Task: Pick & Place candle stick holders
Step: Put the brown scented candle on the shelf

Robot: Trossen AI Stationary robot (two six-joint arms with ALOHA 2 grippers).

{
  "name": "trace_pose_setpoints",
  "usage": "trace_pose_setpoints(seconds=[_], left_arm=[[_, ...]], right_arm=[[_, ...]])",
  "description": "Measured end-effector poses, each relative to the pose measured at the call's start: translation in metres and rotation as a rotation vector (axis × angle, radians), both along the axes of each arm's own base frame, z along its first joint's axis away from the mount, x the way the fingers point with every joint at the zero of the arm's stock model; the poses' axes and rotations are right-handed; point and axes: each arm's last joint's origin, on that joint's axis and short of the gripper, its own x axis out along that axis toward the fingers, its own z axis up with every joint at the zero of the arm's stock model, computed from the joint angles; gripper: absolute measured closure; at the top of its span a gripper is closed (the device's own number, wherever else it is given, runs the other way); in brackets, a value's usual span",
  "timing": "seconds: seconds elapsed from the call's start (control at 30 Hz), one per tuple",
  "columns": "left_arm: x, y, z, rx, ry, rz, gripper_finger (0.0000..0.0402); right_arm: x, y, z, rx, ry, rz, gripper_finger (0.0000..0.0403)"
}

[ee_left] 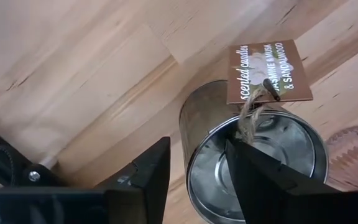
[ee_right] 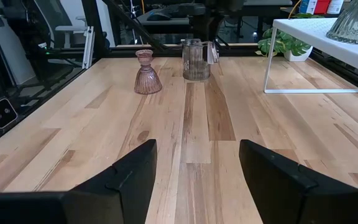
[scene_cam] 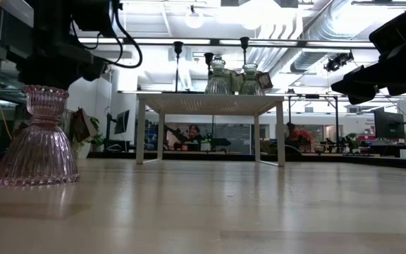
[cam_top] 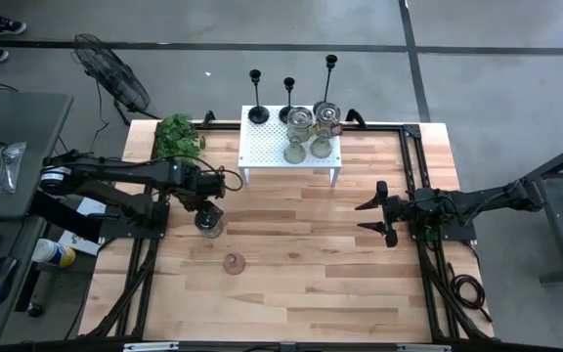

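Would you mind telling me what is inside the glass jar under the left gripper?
The glass jar shows bare shiny walls and a twine-tied label at its rim; the left gripper straddles that rim, one finger hiding part of the interior.

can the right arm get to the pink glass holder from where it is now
Probably yes: the right claw stands open, and only bare table lies between it and the pink glass holder.

My wooden table carries a white perforated shelf at its far edge. A pink glass holder and a glass jar stand nearer, left of centre.
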Motion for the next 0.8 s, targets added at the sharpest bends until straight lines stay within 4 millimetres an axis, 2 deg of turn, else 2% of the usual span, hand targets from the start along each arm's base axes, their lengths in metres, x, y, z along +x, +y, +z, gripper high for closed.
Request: trace_pose_setpoints(seconds=[0.8], left_arm=[[0.0075,0.0014,-0.0099,0.035,0.050,-0.114,0.0250]], right_arm=[[0.0000,0.0000,0.0000,0.000,0.000,0.000,0.0182]])
